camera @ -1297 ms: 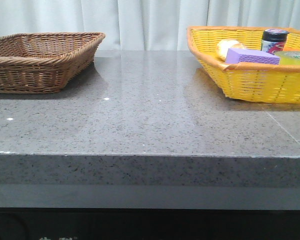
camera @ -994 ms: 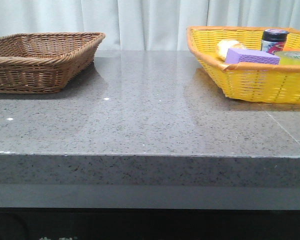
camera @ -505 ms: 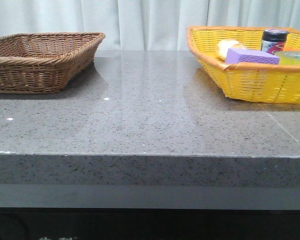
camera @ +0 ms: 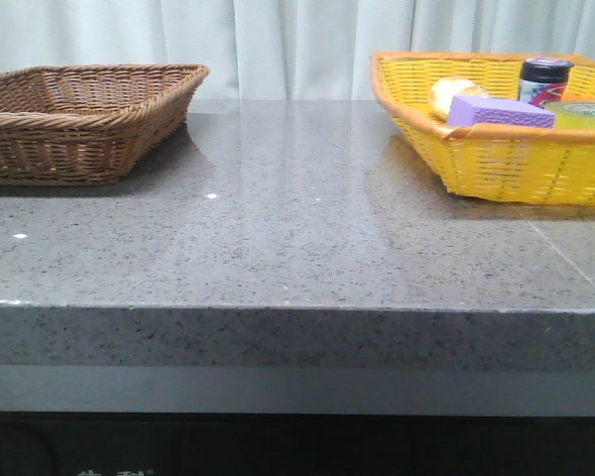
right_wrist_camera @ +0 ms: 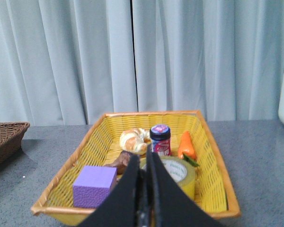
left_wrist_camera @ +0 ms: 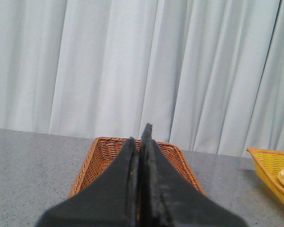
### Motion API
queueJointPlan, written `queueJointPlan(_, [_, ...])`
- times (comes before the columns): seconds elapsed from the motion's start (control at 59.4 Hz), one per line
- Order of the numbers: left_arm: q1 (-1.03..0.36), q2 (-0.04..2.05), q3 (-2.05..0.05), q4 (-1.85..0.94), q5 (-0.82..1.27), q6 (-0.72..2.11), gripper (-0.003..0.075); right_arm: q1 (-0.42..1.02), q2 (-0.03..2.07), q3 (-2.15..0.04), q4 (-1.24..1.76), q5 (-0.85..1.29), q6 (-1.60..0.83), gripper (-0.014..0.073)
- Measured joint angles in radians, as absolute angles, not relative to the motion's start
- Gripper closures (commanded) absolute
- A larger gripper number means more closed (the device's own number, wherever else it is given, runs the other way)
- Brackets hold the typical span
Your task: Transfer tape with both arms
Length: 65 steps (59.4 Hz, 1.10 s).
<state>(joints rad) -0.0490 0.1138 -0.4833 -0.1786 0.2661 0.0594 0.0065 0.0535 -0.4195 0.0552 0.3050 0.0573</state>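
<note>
So we stand at the very start: nothing is picked up yet. On the left of the desk (camera: 278, 238) sits the brown wicker basket (camera: 79, 119), and our left claw (left_wrist_camera: 141, 142), pressed together, points level toward it. On the right is the yellow basket (right_wrist_camera: 99, 142), holding the tape (right_wrist_camera: 180, 172) beside a purple block (right_wrist_camera: 94, 186), a dark-lidded jar (right_wrist_camera: 160, 140), a carrot (right_wrist_camera: 186, 145) and a bread roll (right_wrist_camera: 132, 140). Our right claw (right_wrist_camera: 144, 163) (also pressed together, holding nothing) faces the tape. Next, we judge, it must spread and descend onto the roll without nudging the jar.
</note>
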Motion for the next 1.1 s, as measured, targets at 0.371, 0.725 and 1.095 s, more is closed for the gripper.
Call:
queueJointPlan(0.371, [-0.049, 0.522, -0.819, -0.187, 0.565, 0.059, 0.0741, 0.007, 0.377, -0.751, 0.012, 0.583, 0.057, 0.0662])
queueJointPlan(0.725, [-0.049, 0.776, -0.822, -0.189, 0.585, 0.059, 0.0741, 0.007, 0.592, -0.752, 0.008, 0.647, 0.057, 0.0661])
queueJointPlan(1.095, [-0.049, 0.890, -0.822, -0.155, 0.575, 0.106, 0.0246, 0.007, 0.743, -0.752, 0.000, 0.664, 0.057, 0.0165])
